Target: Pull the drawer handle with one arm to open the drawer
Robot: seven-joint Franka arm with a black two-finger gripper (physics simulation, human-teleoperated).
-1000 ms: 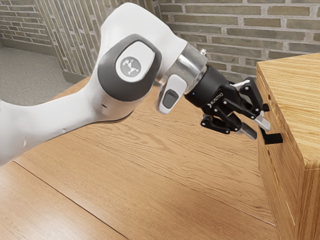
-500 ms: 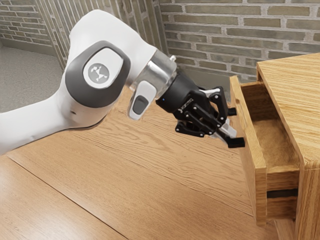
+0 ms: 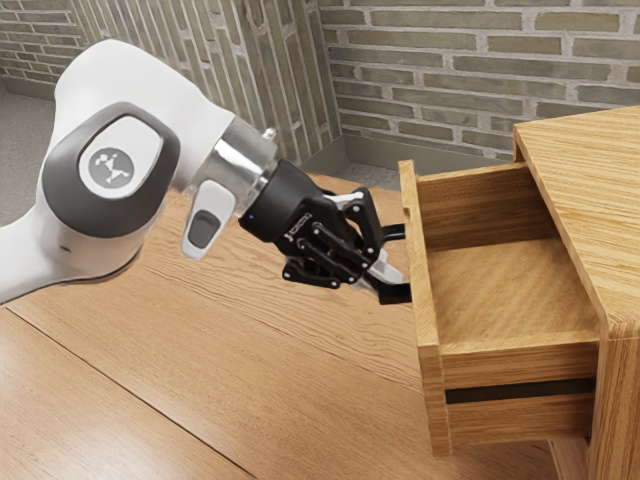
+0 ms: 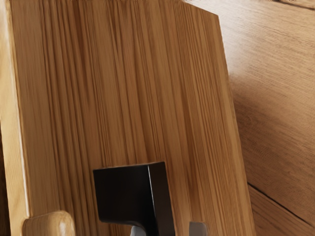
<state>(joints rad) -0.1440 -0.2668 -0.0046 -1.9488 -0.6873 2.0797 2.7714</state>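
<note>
change: drawer slides much farther out of the cabinet than half a second ago | gripper: jaws pinching the handle | task: nearly done

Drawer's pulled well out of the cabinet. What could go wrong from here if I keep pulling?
1. The drawer stands far out of the cabinet; more pull might drag it right out or tip it down.
2. The gripper reaches the handle at a slant, so a sideways drift in the pull might slip it off.
</note>
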